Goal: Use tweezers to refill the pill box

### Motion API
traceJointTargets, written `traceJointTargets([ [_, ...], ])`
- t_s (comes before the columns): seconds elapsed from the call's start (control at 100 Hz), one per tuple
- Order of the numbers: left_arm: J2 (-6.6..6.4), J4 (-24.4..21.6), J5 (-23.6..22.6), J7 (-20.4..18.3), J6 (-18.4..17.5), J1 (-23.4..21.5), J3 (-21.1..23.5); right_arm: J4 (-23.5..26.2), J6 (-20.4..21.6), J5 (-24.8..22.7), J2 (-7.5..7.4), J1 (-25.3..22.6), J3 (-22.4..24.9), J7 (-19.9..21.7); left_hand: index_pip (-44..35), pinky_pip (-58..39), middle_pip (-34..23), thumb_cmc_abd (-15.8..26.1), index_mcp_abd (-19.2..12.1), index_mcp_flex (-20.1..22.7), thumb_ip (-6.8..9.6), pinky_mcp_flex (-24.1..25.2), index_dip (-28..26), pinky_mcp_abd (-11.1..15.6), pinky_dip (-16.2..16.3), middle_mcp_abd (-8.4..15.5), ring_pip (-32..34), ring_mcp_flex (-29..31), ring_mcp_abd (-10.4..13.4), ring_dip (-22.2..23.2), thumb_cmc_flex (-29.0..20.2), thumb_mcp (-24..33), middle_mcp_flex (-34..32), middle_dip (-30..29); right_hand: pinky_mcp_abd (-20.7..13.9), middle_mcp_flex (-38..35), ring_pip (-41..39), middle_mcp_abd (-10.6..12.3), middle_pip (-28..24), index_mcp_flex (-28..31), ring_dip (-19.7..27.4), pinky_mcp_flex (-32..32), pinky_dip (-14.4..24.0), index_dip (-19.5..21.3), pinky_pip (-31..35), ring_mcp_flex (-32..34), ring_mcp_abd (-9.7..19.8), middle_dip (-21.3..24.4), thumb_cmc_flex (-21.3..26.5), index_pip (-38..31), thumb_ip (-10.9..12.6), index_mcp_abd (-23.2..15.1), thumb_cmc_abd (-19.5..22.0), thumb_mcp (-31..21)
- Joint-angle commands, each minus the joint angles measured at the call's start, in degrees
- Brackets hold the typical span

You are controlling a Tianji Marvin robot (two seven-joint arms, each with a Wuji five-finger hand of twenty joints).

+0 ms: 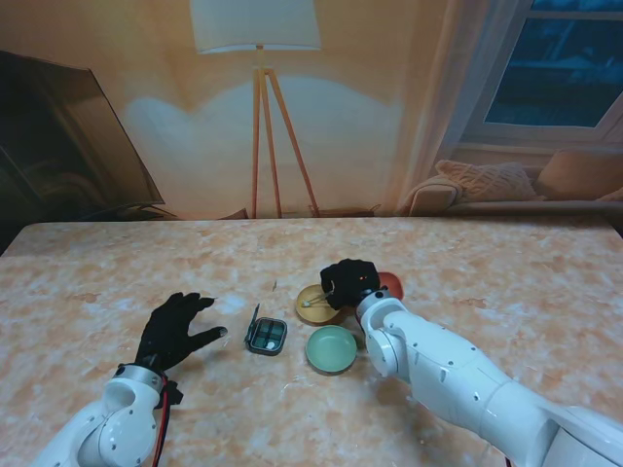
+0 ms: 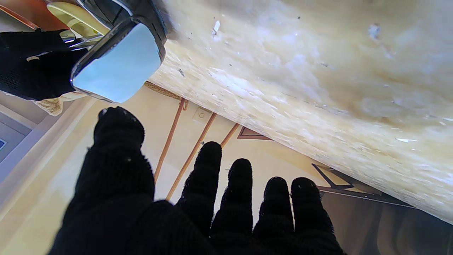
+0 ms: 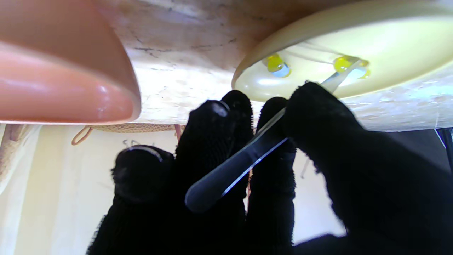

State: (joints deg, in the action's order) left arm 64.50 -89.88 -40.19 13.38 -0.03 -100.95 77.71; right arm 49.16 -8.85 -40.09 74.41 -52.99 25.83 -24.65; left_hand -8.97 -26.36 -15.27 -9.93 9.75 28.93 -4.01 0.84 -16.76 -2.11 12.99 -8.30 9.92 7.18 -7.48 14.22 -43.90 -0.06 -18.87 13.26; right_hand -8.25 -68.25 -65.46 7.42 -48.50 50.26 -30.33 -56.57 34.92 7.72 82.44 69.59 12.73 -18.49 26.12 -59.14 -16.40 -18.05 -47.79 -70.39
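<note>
A small dark pill box (image 1: 266,336) lies open mid-table, its lid (image 2: 118,63) standing up. My right hand (image 1: 349,283) is shut on metal tweezers (image 3: 247,159) over the yellow dish (image 1: 316,304). In the right wrist view the tweezer tips reach into the yellow dish (image 3: 354,46) at a yellow-and-blue capsule (image 3: 348,67); a second capsule (image 3: 277,67) lies beside it. My left hand (image 1: 173,331) hovers open above the table, fingers spread, a little left of the pill box and not touching it.
A green bowl (image 1: 331,348) sits just right of the pill box, nearer to me than the yellow dish. A red bowl (image 1: 390,285) stands behind my right hand, close to its fingers. The marble table (image 1: 487,263) extends far on both sides.
</note>
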Motion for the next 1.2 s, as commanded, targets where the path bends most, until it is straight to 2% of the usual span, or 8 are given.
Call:
traceJointTargets([
  [0.0, 0.15, -0.2, 0.1, -0.8, 0.2, -0.3, -0.1, 1.0, 0.1, -0.4, -0.33, -1.0, 0.3, 0.7, 0.8, -0.1, -0.4, 1.5, 0.5, 1.0, 1.27, 0.6, 1.0, 2.2, 1.2, 0.7, 0.8, 0.0, 1.3, 0.3, -0.5, -1.0, -0.8, 0.6, -3.1, -3.4, -1.9, -4.4, -1.7, 5.6, -1.6, -1.6, 1.3, 2.1, 2.5, 2.0, 4.3, 1.2, 1.8, -7.2, 2.3, -6.4, -0.1, -5.7],
  [0.19, 0.13, -0.2, 0.0, -0.7, 0.1, -0.3, -0.1, 4.0, -0.3, -2.0, -1.8, -2.4, 2.1, 1.3, 0.8, 0.0, -0.4, 1.6, 0.5, 1.0, 1.27, 0.6, 1.0, 2.2, 1.2, 0.8, 0.8, 0.1, 1.4, 0.3, -0.4, -1.0, -0.8, 0.6, -3.0, -3.6, -1.9, -4.7, -1.7, 5.8, -1.6, -2.0, 1.3, 2.0, 2.7, 2.3, 4.4, 1.1, 1.8, -7.1, 2.2, -6.2, -0.2, -5.8],
  [0.52, 0.15, -0.3, -0.1, -0.6, 0.2, -0.5, 0.0, 12.6, -0.2, -6.4, -5.08, -6.4, 6.8, 3.3, 0.9, 0.2, -0.3, 1.6, 0.4, 0.9, 1.27, 0.6, 1.1, 2.2, 1.1, 0.9, 0.7, 0.0, 1.4, 0.2, -0.4, -1.0, -0.6, 0.6, -3.2, -3.8, -2.0, -5.4, -1.9, 5.6, -1.5, -2.9, 1.3, 1.9, 3.2, 3.0, 4.5, 1.0, 2.3, -6.9, 2.0, -5.6, 0.3, -5.2],
  [0.67, 0.15, -0.2, -0.1, -0.6, 0.1, -0.5, 0.0, 16.1, 0.8, -7.8, -5.94, -8.1, 8.1, 4.1, 0.9, 0.3, -0.3, 1.6, 0.4, 0.8, 1.27, 0.6, 1.1, 2.2, 1.0, 0.7, 0.6, -0.1, 1.3, 0.2, -0.4, -1.0, -0.6, 0.6, -3.4, -3.6, -1.9, -5.4, -1.8, 5.4, -1.3, -3.1, 1.2, 1.8, 3.2, 3.0, 4.6, 1.0, 2.4, -6.7, 1.8, -5.6, 1.1, -4.5],
  [0.85, 0.16, -0.2, -0.1, -0.5, 0.0, -0.5, 0.0, 18.5, 1.7, -8.2, -6.08, -9.5, 8.2, 4.3, 0.9, 0.4, -0.2, 1.6, 0.4, 0.9, 1.28, 0.6, 1.1, 2.1, 1.0, 0.7, 0.6, -0.1, 1.2, 0.3, -0.4, -1.0, -0.5, 0.5, -3.6, -3.3, -1.7, -5.3, -1.6, 4.9, -1.2, -3.0, 0.9, 1.8, 3.0, 2.8, 4.8, 1.0, 2.7, -6.4, 1.7, -5.6, 2.1, -3.5],
  [1.19, 0.13, -0.3, -0.2, -0.6, 0.1, -0.6, 0.0, 18.5, 2.1, -6.3, -4.64, -10.1, 6.0, 2.7, 0.9, 0.5, -0.2, 1.6, 0.3, 0.8, 1.29, 0.6, 1.1, 2.0, 0.9, 0.7, 0.5, -0.2, 1.3, 0.2, -0.4, -1.0, -0.5, 0.5, -3.7, -3.0, -1.4, -5.3, -1.2, 4.5, -1.0, -2.8, 0.7, 1.7, 2.7, 2.5, 4.8, 1.1, 3.0, -6.1, 1.7, -5.7, 3.0, -2.4],
])
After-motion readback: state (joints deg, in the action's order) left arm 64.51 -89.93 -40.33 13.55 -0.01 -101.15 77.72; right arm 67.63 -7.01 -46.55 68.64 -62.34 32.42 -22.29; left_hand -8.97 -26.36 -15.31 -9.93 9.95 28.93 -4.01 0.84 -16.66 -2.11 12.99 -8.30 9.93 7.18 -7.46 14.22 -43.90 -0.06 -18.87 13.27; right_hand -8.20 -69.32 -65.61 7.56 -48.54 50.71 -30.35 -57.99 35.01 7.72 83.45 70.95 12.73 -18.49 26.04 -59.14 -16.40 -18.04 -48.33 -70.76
